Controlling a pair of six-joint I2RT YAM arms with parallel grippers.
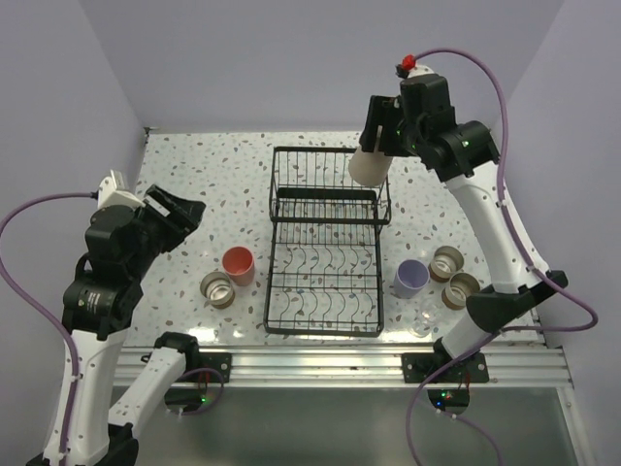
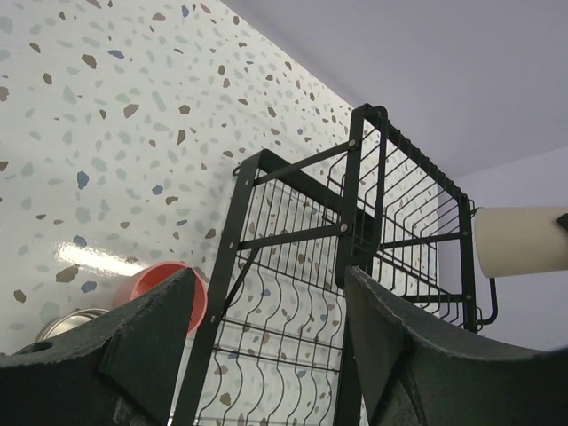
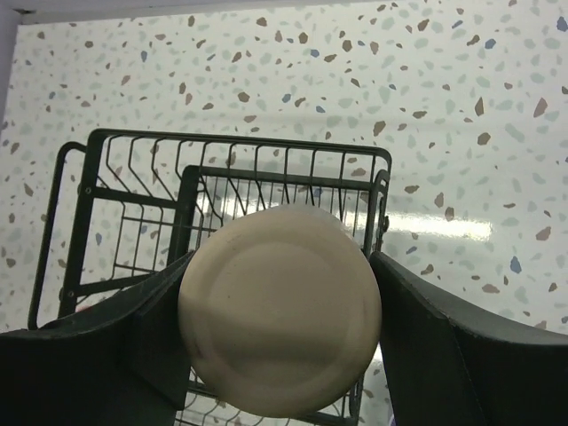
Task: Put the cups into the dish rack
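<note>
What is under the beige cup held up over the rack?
The raised basket of the dish rack, near its right end, wires bare where visible. The beige cup itself covers the spot directly below its base.

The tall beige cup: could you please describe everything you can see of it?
The tall beige cup is a plain, matte, handleless cylinder, ceramic or plastic by its look. The right claw grips its sides, with its flat round base facing the wrist camera and its mouth pointing away, unseen. It hangs tilted in the air above the right end of the dish rack's raised basket, touching only the claw.
</note>
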